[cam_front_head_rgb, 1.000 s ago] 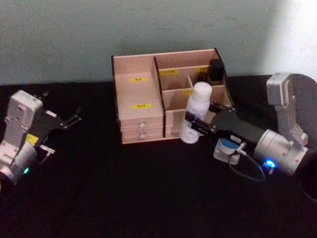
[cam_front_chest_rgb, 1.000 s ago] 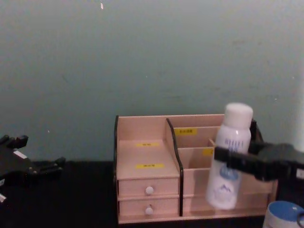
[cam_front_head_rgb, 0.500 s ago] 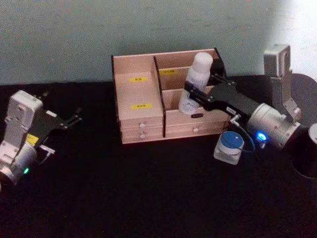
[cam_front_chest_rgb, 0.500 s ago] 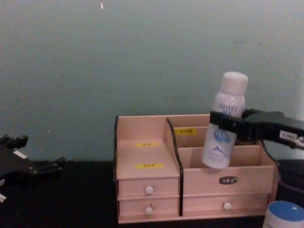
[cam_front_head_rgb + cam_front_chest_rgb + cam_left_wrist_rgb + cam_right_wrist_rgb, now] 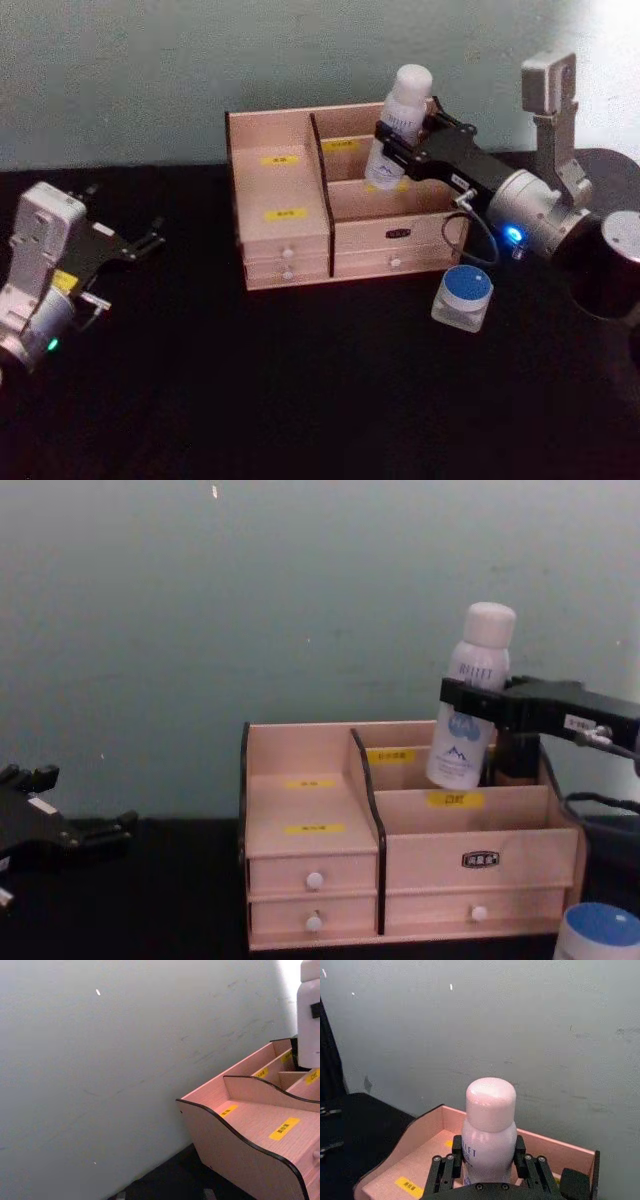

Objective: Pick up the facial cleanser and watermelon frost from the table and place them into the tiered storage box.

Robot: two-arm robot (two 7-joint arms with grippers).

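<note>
Head view: a black worktop (image 5: 300, 390) runs up to a pale wall, and the storage box (image 5: 283, 247) stands at the back of it with its drawers facing the robot
Right claw: the right claw (image 5: 393, 150) reaches in from the right above the right half of the box, clenched round the middle of the bottle (image 5: 405, 100)
Bottle: white, with a rounded white cap and a blue mark low on its label; it is held clear of the worktop, cap up and leaning slightly to the right
Bottle position: in the chest view its lower end hangs behind the front wall of the middle tier, level with the yellow-labelled rear compartments on the right; I cannot tell whether it touches a compartment floor
Storage box: pale pink wood with dark edges; the left half steps up over two small white-knobbed drawers, and the right half has tiered open compartments above one more drawer
Jar: a small jar (image 5: 465, 297) with a blue lid stands on the worktop just in front of the box's right corner, apart from the claw
Left claw: the left claw (image 5: 155, 236) is parked low on the left, well apart from the box, fingers released with nothing between them
Right wrist view: black fingers press both sides of the bottle, with the box below
</note>
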